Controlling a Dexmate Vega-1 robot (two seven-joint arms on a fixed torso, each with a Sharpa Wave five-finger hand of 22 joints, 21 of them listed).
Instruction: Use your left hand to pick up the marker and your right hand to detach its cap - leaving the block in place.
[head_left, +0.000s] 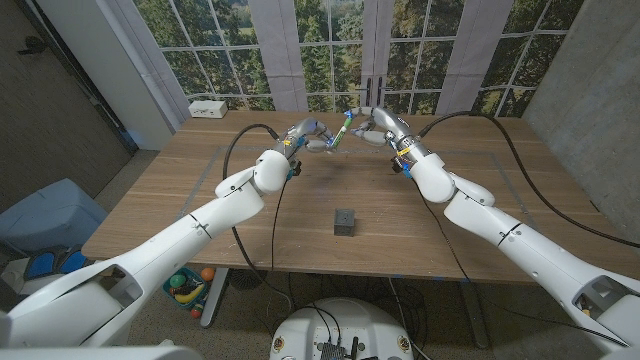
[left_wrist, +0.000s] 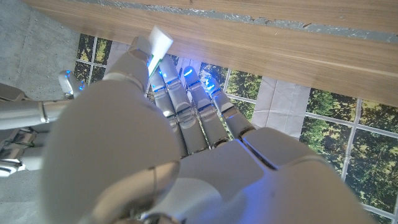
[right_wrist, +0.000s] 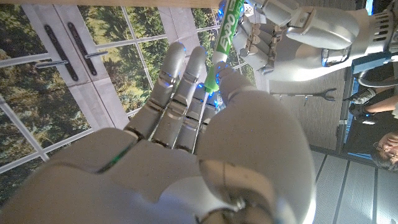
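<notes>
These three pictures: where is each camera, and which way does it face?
Head view: from the robot's head, down over both arms; left hand holds the green marker and right hand reaches for it above the wooden table.
Left wrist view: along the left hand's back.
Right wrist view: along the right hand's back.
Shared: the marker.

A wooden table (head_left: 200, 215) stands before tall windows (head_left: 330, 40) that look onto green trees. A small white box (head_left: 208, 108) sits on its far left corner. Under the table's left side, a bin of colourful toys (head_left: 190, 290) rests on the floor beside a blue container (head_left: 45, 215).
</notes>
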